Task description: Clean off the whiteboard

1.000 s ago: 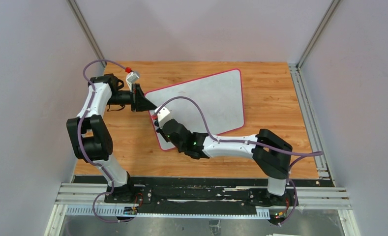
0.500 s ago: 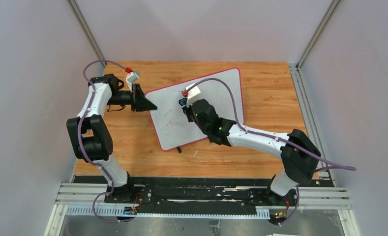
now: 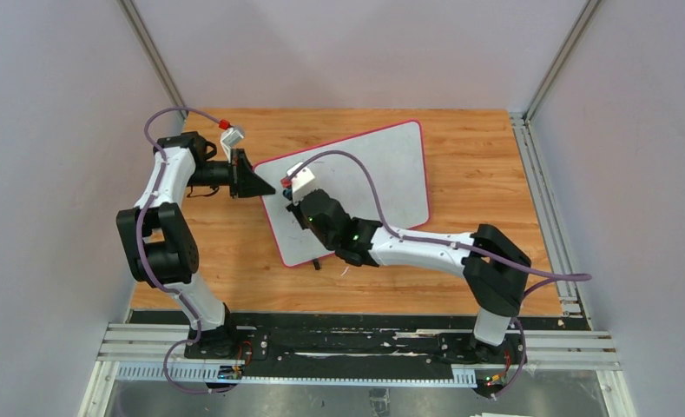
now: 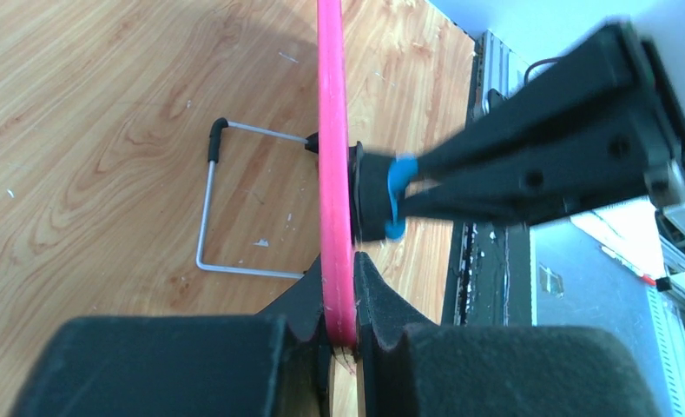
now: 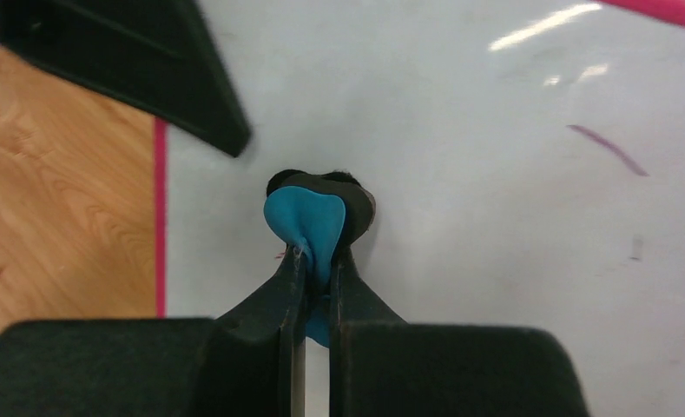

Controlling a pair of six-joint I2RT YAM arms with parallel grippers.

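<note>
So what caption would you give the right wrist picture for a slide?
Right fingers pinch a blue eraser against the whiteboard, a faint stroke unerased.

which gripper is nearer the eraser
Right. The right gripper is shut on the eraser, pressed to the whiteboard; the left gripper clamps its edge, apart from the eraser.

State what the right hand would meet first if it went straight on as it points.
The whiteboard: the blue eraser that the right hand grips seems pressed against its white face.
</note>
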